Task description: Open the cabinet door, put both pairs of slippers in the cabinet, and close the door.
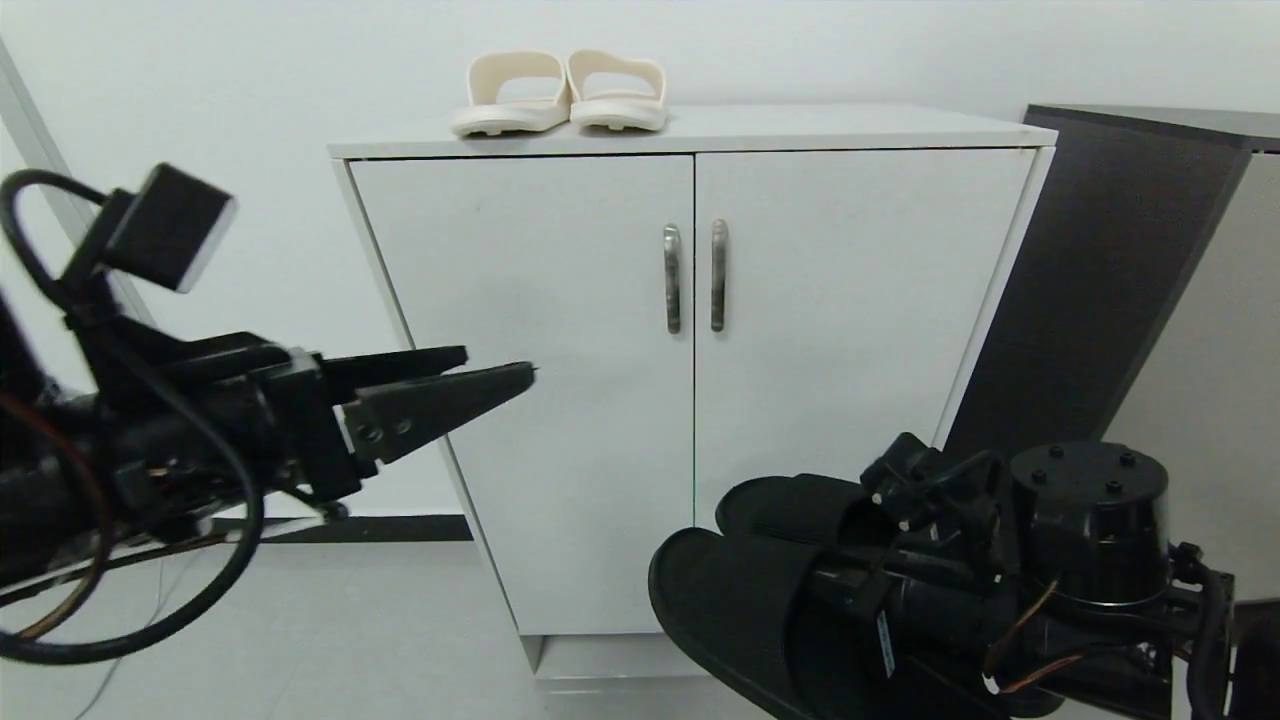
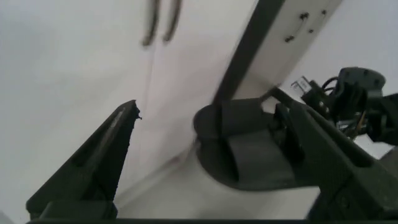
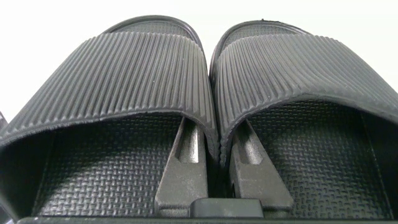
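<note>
black slippers [image 1: 740,590] sit closest, at 5 o'clock in the head view. the right claw [image 3: 217,171] is pressed together on the pair, one finger inside each shoe pinching the two inner strap edges, toes pointing toward the cabinet [image 1: 850,125].

the cabinet stands straight ahead with the left door [image 1: 560,300] and right door [image 1: 860,300] both shut, so nothing is stowed yet. the cream slippers [image 1: 560,95] rest on its top at 12 o'clock, side by side, toes toward the robot.

the left claw [image 1: 497,362] hangs at 9 o'clock, fingers spread and holding nothing, tips aimed at the left door's face.

the two handles, left [image 1: 672,278] and right [image 1: 718,275], are upright bars flanking the centre seam. from the left claw's tips they lie at about 2 o'clock, near but apart.

opening comes first, i judge, and the left arm is the free and nearer one. its spread fingers would need to straddle a bar across its upright long axis. the loaded right arm is best kept low, clear of the door's swing.
</note>
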{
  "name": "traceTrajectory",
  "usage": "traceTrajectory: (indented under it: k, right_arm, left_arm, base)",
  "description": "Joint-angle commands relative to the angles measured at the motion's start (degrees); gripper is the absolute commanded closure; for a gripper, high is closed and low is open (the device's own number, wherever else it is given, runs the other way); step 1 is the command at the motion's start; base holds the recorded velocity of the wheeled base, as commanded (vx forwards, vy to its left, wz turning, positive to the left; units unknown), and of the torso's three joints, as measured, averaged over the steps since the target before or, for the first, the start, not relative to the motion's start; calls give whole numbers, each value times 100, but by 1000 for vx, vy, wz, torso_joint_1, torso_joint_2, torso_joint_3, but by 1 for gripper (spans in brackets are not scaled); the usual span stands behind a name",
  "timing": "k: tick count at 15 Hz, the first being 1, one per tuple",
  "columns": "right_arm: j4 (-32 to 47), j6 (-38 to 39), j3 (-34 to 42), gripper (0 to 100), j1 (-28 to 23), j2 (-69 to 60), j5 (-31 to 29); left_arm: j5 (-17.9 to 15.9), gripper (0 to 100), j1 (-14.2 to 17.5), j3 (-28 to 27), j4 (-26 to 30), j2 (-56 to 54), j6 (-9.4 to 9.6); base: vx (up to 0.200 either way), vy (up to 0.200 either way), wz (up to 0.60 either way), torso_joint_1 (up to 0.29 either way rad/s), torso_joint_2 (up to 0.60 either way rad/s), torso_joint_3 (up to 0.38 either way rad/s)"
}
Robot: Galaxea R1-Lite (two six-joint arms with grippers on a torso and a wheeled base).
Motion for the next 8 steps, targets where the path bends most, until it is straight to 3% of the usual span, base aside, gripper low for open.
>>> traceTrajectory:
  k: [1,3,8]
  right_arm:
    - [2,1,13,100,-17,17,1]
    - [11,1,4,100,-43,26,10]
    - [11,1,4,100,-17,149,19]
  left_arm:
    - [194,0,-607,-581,-367,1052,-5]
    - [177,0,-897,-915,-851,1623,-84]
    - [150,0,-1301,-2137,-578,2423,-137]
  base:
    - [0,0,0,0,0,0]
    - [0,0,0,0,0,0]
    - [0,0,0,0,0,0]
